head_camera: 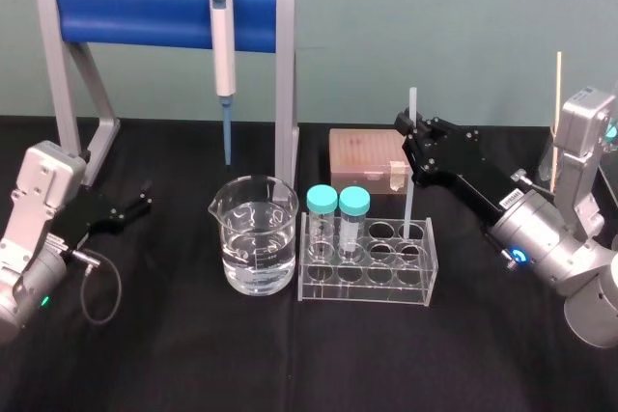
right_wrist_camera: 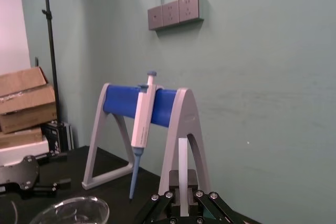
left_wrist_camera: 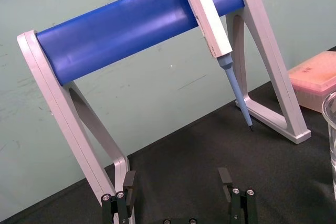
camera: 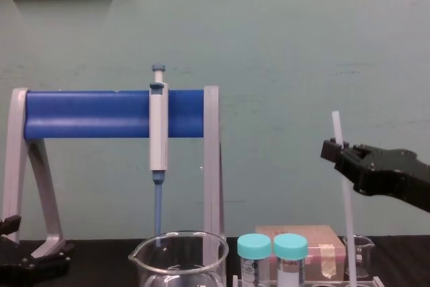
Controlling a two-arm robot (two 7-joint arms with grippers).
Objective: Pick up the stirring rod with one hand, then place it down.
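Observation:
The stirring rod (head_camera: 409, 207), thin, white and translucent, stands upright with its lower end down at the rear right hole of the clear rack (head_camera: 367, 282). My right gripper (head_camera: 407, 132) is shut on the rod's upper part, a short tip poking above the jaws. From the chest the rod (camera: 348, 226) shows below the right gripper (camera: 334, 150). The right wrist view has the rod (right_wrist_camera: 182, 163) rising between the fingers of the right gripper (right_wrist_camera: 182, 205). My left gripper (head_camera: 143, 200) rests open at the table's left, its fingers (left_wrist_camera: 128, 181) apart with nothing between them.
A water-filled beaker (head_camera: 254, 238) stands left of the rack, which holds two teal-capped vials (head_camera: 338, 205). A white-and-blue pipette (head_camera: 223, 45) hangs on the blue-barred stand (head_camera: 145, 12) behind. A pink tip box (head_camera: 362, 156) and a small beaker (camera: 359, 250) sit behind the rack.

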